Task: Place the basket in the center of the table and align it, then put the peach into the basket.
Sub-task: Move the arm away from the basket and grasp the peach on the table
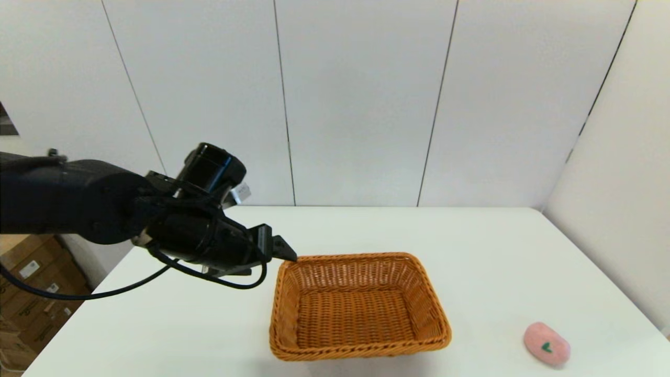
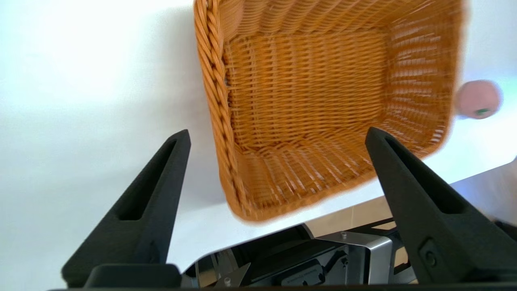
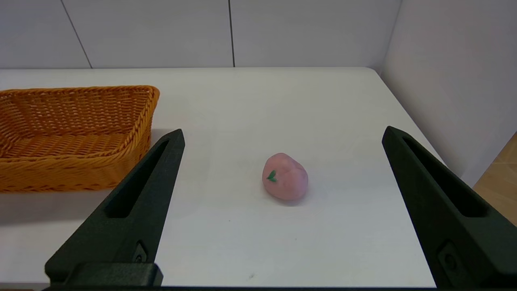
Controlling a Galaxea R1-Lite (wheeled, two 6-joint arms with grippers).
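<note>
your left gripper (image 1: 280,250) hangs just off the far left corner of the rectangular orange-brown woven wicker basket (image 1: 359,306), its two black fingers spread wide with nothing between them, as the left wrist view shows; whether a fingertip touches the braided rim cannot be told. the basket sits flat on the plain white tabletop (image 1: 487,251), near the front edge at about six o'clock from the table's middle, with its long sides turned a little off the table's edges, so the step in hand looks like the centring and squaring. to do it well, bring one finger inside and one outside the flared wall at the ten o'clock corner, pinch the braid low where the weave is stiff, then slide the basket toward twelve o'clock, not lift it, since a one-corner lift would likely tip it. twist as you push until its sides run parallel to the table's. the small pink egg-shaped soft toy peach (image 1: 546,344) lies at four o'clock of the basket, well apart, so it should stay undisturbed. your right gripper (image 3: 282,133) waits spread wide and empty, facing the peach.
</note>
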